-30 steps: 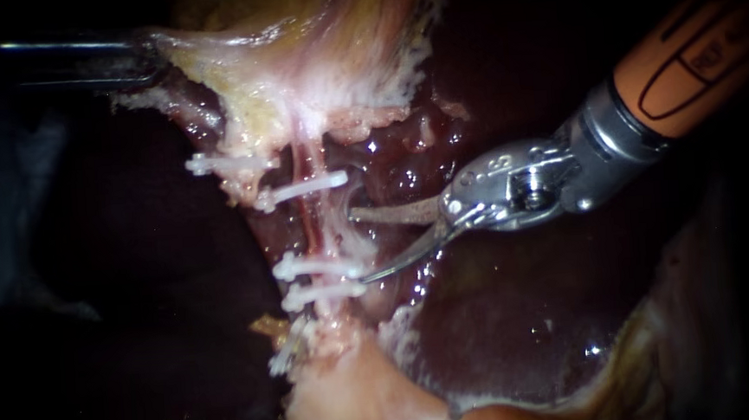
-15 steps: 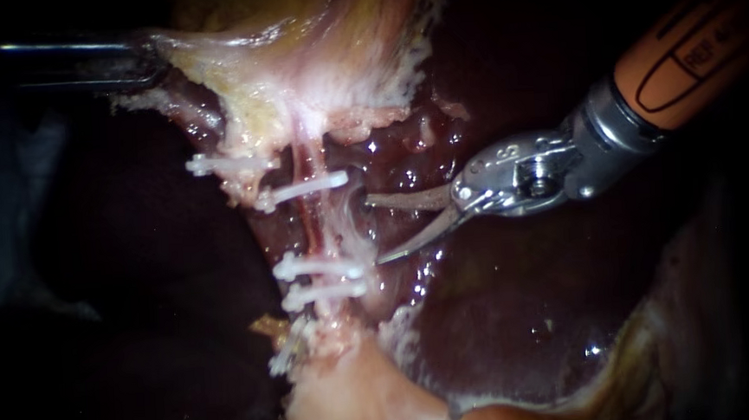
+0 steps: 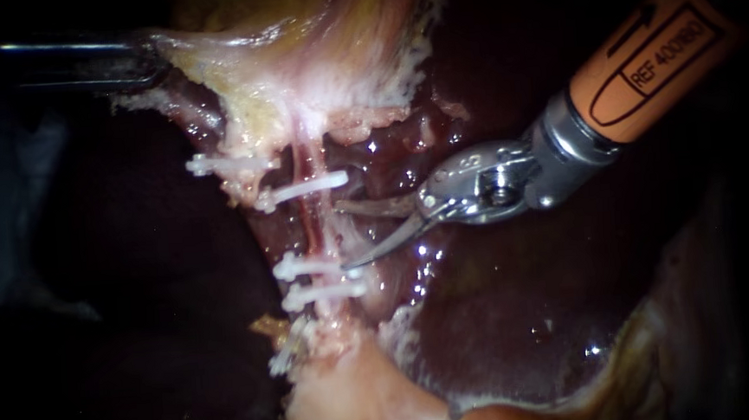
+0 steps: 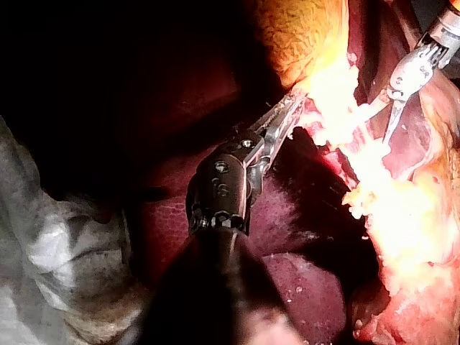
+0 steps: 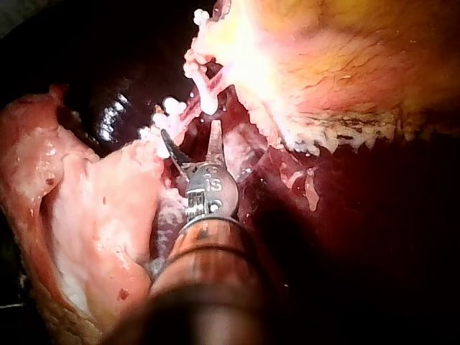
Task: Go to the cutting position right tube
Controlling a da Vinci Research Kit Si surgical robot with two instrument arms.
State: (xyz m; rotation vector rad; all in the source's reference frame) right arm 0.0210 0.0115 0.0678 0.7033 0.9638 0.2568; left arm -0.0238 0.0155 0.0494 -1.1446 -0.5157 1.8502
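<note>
Two blades on the right instrument (image 3: 342,236) stand wide apart, nothing gripped. Left instrument (image 4: 295,102): jaws closed on the edge of the gallbladder (image 3: 296,59), holding it taut, well apart from the blades.

Right tube (image 3: 334,230): a pale strand lying across the line of the blades, directly ahead of their tips. The upper blade tip sits at the tube's near edge, just short of the upper clip (image 3: 304,189). The lower blade tip lies just beside the end of the lower clip (image 3: 317,266). A redder strand runs on the far side of the tube from the tips. Dark liver (image 3: 502,315) lies under and behind the shaft. I cannot tell whether the tube is already inside the opening or only at its mouth. The right wrist view shows the blades forked toward the clipped strands, no more.

Step in hand (judgement): the approach, nearly complete. The blades are open and lined up on the bare stretch between the clips.

Next move calls for a short advance along the shaft until the tube lies fully across the opening, blades square to it, without closing. Watch the lower tip against the clip and the redder strand beyond.
</note>
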